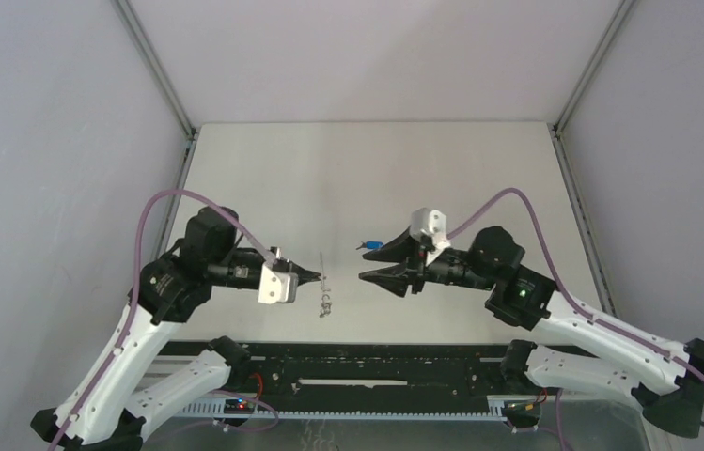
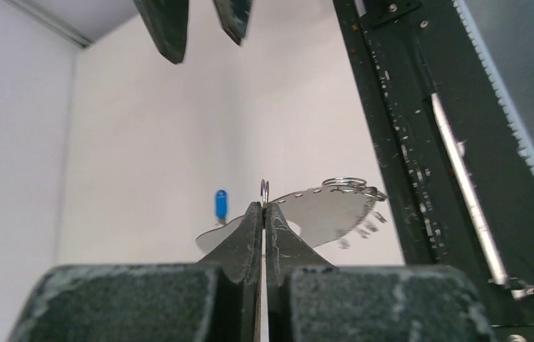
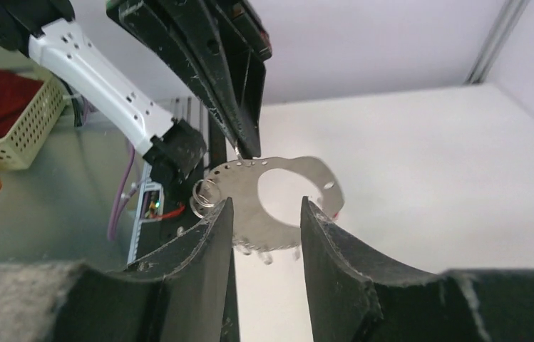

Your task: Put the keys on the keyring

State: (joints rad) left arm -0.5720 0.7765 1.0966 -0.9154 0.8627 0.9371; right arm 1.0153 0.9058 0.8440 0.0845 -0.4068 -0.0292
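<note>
Two pincers face each other high over the surface [image 1: 376, 178]. The left pincer [image 1: 315, 275] is clenched on the rim of the keyring [image 2: 328, 214] and holds it upright, edge-on from above. Its lower edge hangs clear of the surface. The right pincer [image 1: 367, 276] stands released just before the ring, gripping nothing. The blue key [image 2: 220, 203] lies on the surface below the right pincer; the red one I cannot find.

The ring looks thin, stiff and light, slick metal likely to pivot in a rim pinch. A hold near the small wire loops [image 3: 205, 194] would steady it. The key is tiny, so its plastic head is the part to take. Both arms reach forward, forearms angled inward.
</note>
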